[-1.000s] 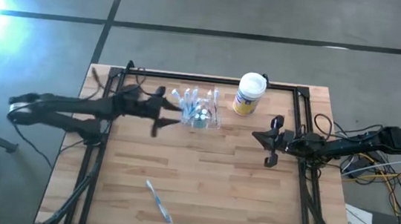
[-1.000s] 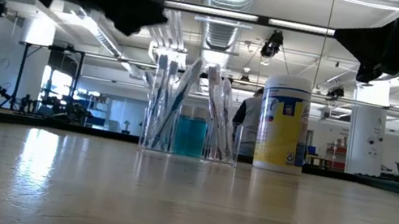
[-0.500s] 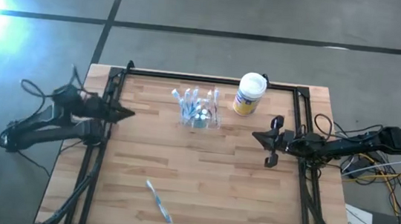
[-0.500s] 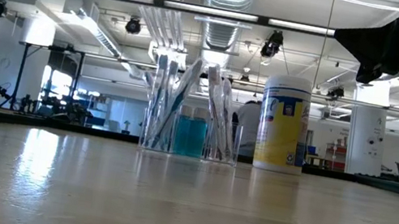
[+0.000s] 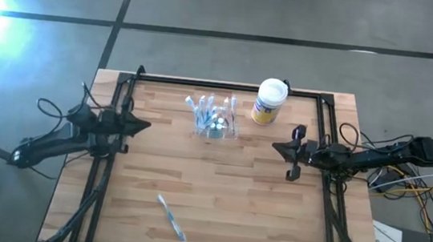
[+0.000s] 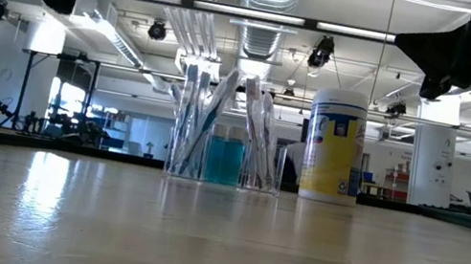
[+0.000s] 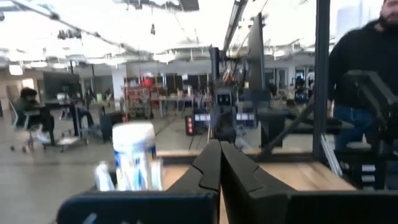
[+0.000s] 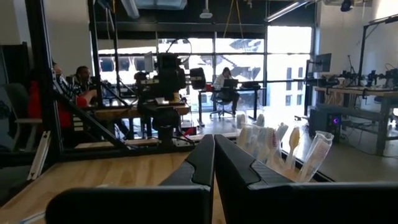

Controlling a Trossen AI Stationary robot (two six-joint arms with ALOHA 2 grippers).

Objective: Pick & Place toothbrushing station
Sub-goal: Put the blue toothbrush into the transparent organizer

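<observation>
Above table, both jaws closed, empty

no lettering is legible on the canister's yellow-blue label.

White canister just beside holder

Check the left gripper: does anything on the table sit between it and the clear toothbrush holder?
Nothing visible does. The left gripper, shut, is at the table's left edge; bare wood lies between it and the holder. The white canister stands on the holder's far side.
</observation>
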